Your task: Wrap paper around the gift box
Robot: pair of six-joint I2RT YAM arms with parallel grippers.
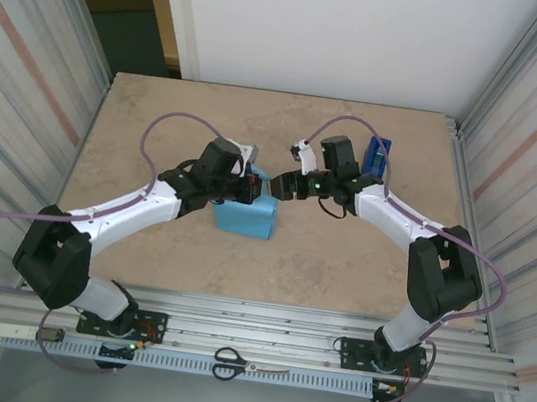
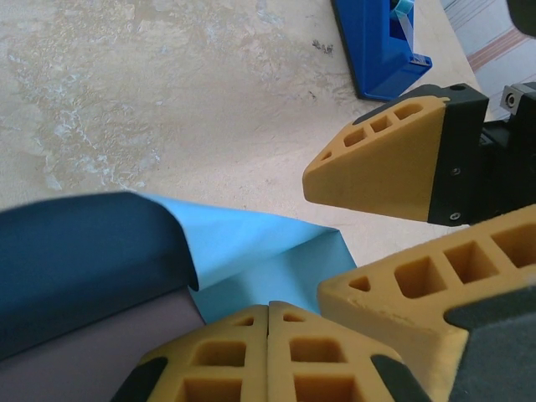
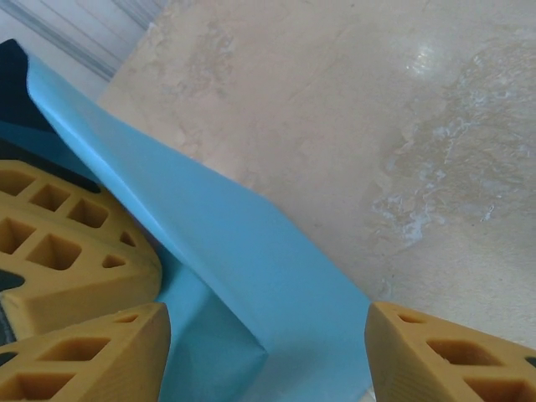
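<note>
Centrally on the bench point(image 1: 339, 272): the paper point(image 1: 243, 220), sky-blue face outward, folded into a boxy parcel. From the left wrist, a navy face curling over at the left, a loose sky-blue flap beside it. Under that navy fold, a flat mauve face of the gift box point(image 2: 92, 360), pattern not made out.

At the parcel's far edge, the left hand point(image 1: 258, 189), fingers together tip to tip. No telling whether any paper is pinched between them. Facing it just to the right, the right hand point(image 1: 284, 185), fingers well apart, straddling the raised flap without closing on it. Both hands nearly touching, crowding the same corner of the sheet.

Farther out, near the right wall beyond the right arm, a royal-blue tape dispenser point(image 1: 379, 157), well apart from the parcel. Off the bench, on the rail between the arm bases, black-handled scissors point(image 1: 246, 366).

Count: one sheet, one box, one dispenser, one pair of scissors, two hands.
</note>
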